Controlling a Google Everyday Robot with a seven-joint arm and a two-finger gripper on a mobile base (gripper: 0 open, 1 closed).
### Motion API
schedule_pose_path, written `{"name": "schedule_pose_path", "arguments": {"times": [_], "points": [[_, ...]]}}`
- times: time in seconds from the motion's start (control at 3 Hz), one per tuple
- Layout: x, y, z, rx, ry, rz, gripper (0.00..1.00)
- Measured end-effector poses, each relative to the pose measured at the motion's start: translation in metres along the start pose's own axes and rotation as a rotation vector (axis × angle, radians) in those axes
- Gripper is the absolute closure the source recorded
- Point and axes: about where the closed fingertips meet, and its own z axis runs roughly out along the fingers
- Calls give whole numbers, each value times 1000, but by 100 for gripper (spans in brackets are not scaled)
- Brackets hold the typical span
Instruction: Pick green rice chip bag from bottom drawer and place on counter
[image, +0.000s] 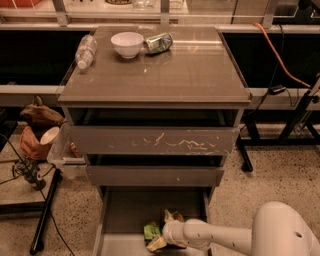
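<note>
The green rice chip bag (151, 231), crinkled under my gripper's tan fingers, lies on the floor of the open bottom drawer (125, 212), near its front middle. My gripper (163, 234) reaches in from the lower right on a white arm (215, 236) and sits over the bag, its open fingers astride it. The gripper partly covers the bag. The counter (190, 70) is the glossy grey-brown cabinet top above.
On the counter's far left stand a white bowl (127, 44), a crushed green can (159, 43) and a lying plastic bottle (85, 50). The scratched drawer front (152, 140) and the middle drawer (152, 175) overhang the bottom drawer. Clutter and cables lie on the floor at the left (35, 135).
</note>
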Motion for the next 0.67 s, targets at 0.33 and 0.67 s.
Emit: {"name": "schedule_pose_path", "arguments": {"times": [0.33, 0.67], "points": [[1, 1, 5, -14, 0, 2, 0], [1, 1, 5, -14, 0, 2, 18]]}}
